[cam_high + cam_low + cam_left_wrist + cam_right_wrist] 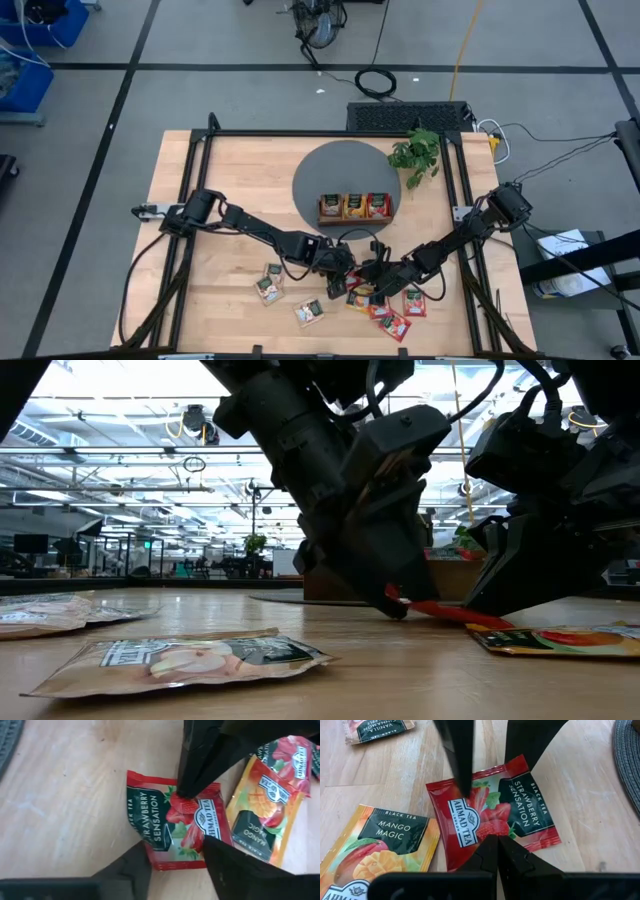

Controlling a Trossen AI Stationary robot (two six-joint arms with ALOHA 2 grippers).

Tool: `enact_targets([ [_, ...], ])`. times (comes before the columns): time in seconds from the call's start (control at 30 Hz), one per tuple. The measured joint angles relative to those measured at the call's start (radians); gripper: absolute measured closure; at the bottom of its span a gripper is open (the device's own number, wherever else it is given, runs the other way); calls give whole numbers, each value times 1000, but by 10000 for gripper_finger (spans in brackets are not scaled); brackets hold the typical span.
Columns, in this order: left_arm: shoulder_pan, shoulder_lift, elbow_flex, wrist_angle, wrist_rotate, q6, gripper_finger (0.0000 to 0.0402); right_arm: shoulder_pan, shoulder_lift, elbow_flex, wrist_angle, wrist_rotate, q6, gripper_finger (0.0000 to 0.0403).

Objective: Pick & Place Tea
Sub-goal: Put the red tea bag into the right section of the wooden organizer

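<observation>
Near edge of counter (200, 190): loose sachets lie flat – a pale one (190, 660) nearest in the low view, more left of centre (270, 285) and a red/orange cluster (395, 312) near right.

Just past those, centre-near, both my end effectors meet over one red strawberry sachet (177, 827). It lies flat on the wood, touching/just beside an orange mango sachet (380, 847).

My left end effector (172, 855) is low over the strawberry sachet, fingers astride its near edge, partly open – jaws not pinched on it yet as far as I can see. My right end effector (495, 850) is closed, holding nothing; its tip rests at the sachet's opposite edge. In the low view the red edge looks lifted a little off the wood under the left one (400, 605), tho I can't tell how firmly it's caught.

Step in hand, I judge: grasp phase on the strawberry sachet, right arm pinning/propping, left arm closing in.

Next move needs: left fingers to close fully on the thin edge w/o sliding it, then right to back off so the lift is clear; don't drag the mango sachet along.

Far: tray (355, 217) on a grey round mat (320, 165), already w/ sachets in its three compartments – red goes far right slot, probably. Plant (418, 155) stands far right of it.
</observation>
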Motion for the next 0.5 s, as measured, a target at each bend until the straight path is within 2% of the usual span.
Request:
enact_targets([
  [0.23, 9, 1, 0, 19, -11, 34, 302, 0, 0, -1, 5, 1, -5, 403],
  [0.5, 9, -14, -2, 30, -17, 174, 365, 0, -17, -4, 51, -1, -83, 403],
])
